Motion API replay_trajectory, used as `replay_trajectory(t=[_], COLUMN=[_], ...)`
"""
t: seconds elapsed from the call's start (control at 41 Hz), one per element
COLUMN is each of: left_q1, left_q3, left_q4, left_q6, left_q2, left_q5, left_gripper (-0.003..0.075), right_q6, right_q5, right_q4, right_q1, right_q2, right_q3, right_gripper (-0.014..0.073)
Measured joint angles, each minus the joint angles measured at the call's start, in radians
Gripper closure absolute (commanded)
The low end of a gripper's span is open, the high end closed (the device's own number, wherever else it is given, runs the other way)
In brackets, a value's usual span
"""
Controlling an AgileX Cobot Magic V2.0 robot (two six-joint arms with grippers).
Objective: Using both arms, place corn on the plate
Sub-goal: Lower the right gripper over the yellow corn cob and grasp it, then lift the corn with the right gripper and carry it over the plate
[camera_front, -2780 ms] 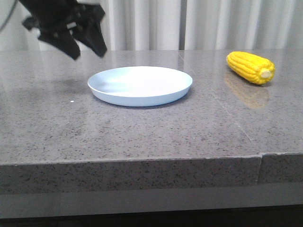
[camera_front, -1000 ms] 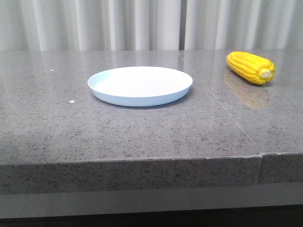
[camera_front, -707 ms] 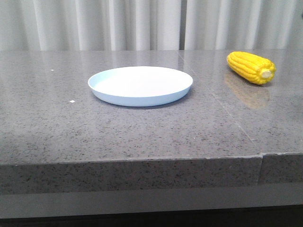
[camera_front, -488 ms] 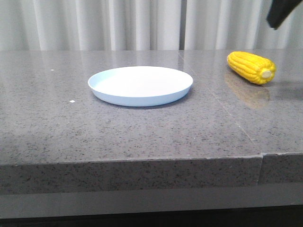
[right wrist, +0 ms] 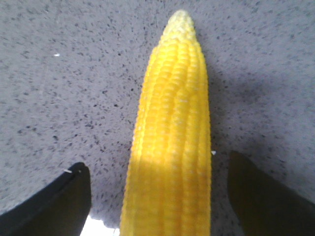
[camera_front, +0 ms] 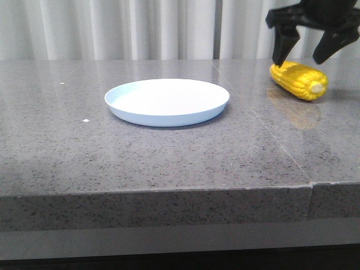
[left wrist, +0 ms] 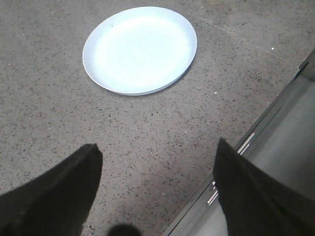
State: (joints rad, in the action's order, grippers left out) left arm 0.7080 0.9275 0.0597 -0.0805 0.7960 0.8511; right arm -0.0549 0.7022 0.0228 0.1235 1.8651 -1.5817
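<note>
The right gripper (camera_front: 306, 55) hangs just above the corn (camera_front: 298, 80), with its two black fingers (camera_front: 283, 46) spread wide, one on each side of the cob and not touching it. In the right wrist view the corn (right wrist: 172, 142) lies between the two finger tips (right wrist: 59, 199), with clear space on both sides. The corn lies on its side on the grey stone table (camera_front: 169, 152), at the right, well apart from the plate (camera_front: 167, 102). Its pale cut end points to the front right. The plate stands near the middle of the table with nothing on it. In the left wrist view, the left gripper (left wrist: 157, 194) is also spread open, above the table near its edge, with the plate (left wrist: 140, 49) some way beyond the fingers.
</note>
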Motion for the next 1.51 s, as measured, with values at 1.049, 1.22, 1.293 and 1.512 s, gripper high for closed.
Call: replay_trajectory(t=[1.049,1.22,1.293,1.512], left_q1=[0.000,0.000,0.000,0.000], left_q3=[0.000,0.000,0.000,0.000], left_q4=[0.000,0.000,0.000,0.000], left_q6=[0.000,0.000,0.000,0.000], left_q2=[0.000,0.000,0.000,0.000], left_q5=[0.000,0.000,0.000,0.000], left_gripper=[0.0247,0.0247,0.0247,0.0247], right_q6=[0.013,0.016,0.016,-0.075], right_q5=[0.185,0.213,0.219,0.188], right_q4=[0.074,0.091,0.105,0.121], right_q1=[0.099,0.262,0.331,0.466], right_q2=[-0.219,-0.279,-0.281,-0.220], right_q3=[-0.009,-0.009,-0.009,-0.009], right_gripper=[0.0336,0.0336,0.0336,0.0335])
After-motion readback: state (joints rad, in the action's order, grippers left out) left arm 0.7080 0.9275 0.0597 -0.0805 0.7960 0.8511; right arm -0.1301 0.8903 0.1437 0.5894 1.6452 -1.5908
